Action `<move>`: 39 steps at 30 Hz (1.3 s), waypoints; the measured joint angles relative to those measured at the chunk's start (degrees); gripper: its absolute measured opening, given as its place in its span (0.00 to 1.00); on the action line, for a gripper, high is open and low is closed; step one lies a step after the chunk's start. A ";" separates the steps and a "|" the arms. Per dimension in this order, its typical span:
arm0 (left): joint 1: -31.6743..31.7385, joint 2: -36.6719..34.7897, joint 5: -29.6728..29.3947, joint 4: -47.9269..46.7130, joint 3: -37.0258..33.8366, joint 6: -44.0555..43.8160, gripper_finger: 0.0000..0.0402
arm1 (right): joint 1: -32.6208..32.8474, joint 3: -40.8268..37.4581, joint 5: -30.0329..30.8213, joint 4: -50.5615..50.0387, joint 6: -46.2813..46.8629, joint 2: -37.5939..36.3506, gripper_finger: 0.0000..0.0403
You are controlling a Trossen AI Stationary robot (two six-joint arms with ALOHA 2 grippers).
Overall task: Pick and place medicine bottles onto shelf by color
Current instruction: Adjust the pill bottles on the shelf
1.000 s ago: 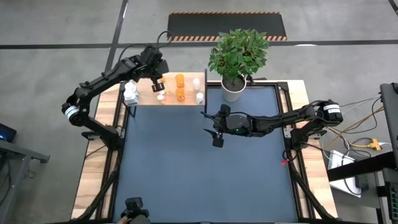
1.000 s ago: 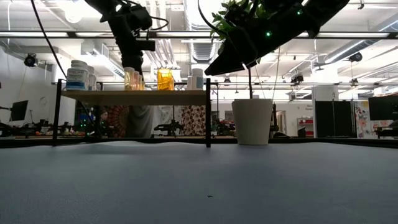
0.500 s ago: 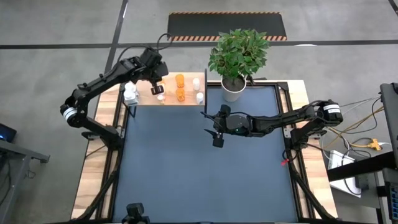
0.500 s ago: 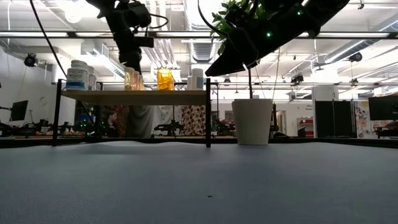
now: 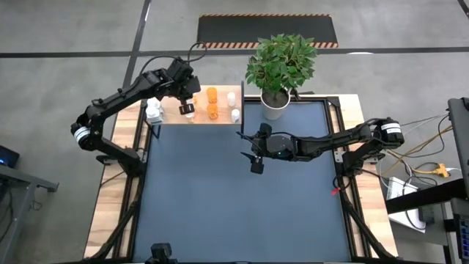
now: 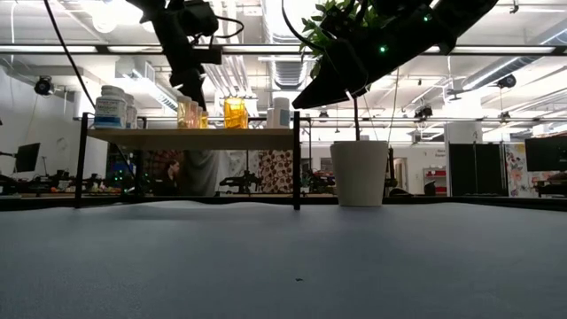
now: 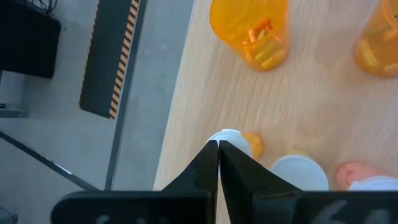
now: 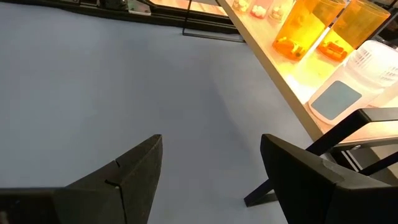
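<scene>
My right hand hangs over the middle of the blue tabletop, fingers spread and holding nothing, waiting near the shelf's end post. Beyond it, my left hand hovers just above the wooden shelf at the tabletop's far left corner, its fingers pressed together on nothing that I can see. All the bottles I can find stand on that shelf: white bottles at the left end, orange bottles mid-board, two more white ones toward the right. I judge them light, stiff plastic, smooth-sided and easily toppled, so I would pinch each across the body just under the cap. The orange ones are see-through with pills inside; the white ones are opaque.
</scene>
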 joint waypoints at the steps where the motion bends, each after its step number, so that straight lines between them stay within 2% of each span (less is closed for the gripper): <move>1: 0.00 -0.09 0.01 -0.08 0.06 0.01 0.00 | 0.00 0.00 0.00 -0.01 0.00 0.00 0.65; 9: -0.28 -0.39 -0.03 -1.01 1.19 -0.01 0.00 | 0.00 0.00 0.00 -0.01 -0.50 0.00 0.65; 12: -1.48 -0.98 -0.19 -1.50 2.43 -2.54 0.00 | 0.00 -0.34 0.02 0.34 -2.31 0.00 0.65; 16: -6.44 -4.52 0.01 -2.83 3.43 -6.60 0.00 | 0.00 -1.56 0.02 0.68 -5.00 -0.42 0.65; 19: -13.94 -10.27 5.21 -1.84 0.98 -11.29 0.00 | 0.00 -4.47 0.01 3.44 -6.75 -1.70 0.65; 21: -21.16 -15.05 9.54 2.01 -3.02 -15.12 0.00 | 0.00 -7.40 0.00 5.54 -7.40 -3.28 0.65; 24: -34.15 -22.73 9.96 13.66 -13.80 -18.38 0.00 | 0.00 -13.31 0.00 11.36 -8.28 -6.80 0.65; 29: -51.44 -34.07 0.18 32.94 -31.96 -16.91 0.00 | -1.91 -23.35 -0.04 21.20 -12.07 -15.41 0.65; 32: -55.91 -40.01 -3.76 39.83 -39.63 -15.86 0.00 | -3.85 -27.71 -0.93 21.75 -12.39 -22.49 0.65; 36: -56.37 -46.78 -4.42 46.05 -48.67 -15.81 0.00 | -5.94 -33.64 -5.57 22.29 -10.84 -31.62 0.65; 39: -56.30 -50.61 -5.12 52.62 -54.33 -15.09 0.00 | -6.85 -38.27 -5.96 25.45 -8.70 -36.87 0.65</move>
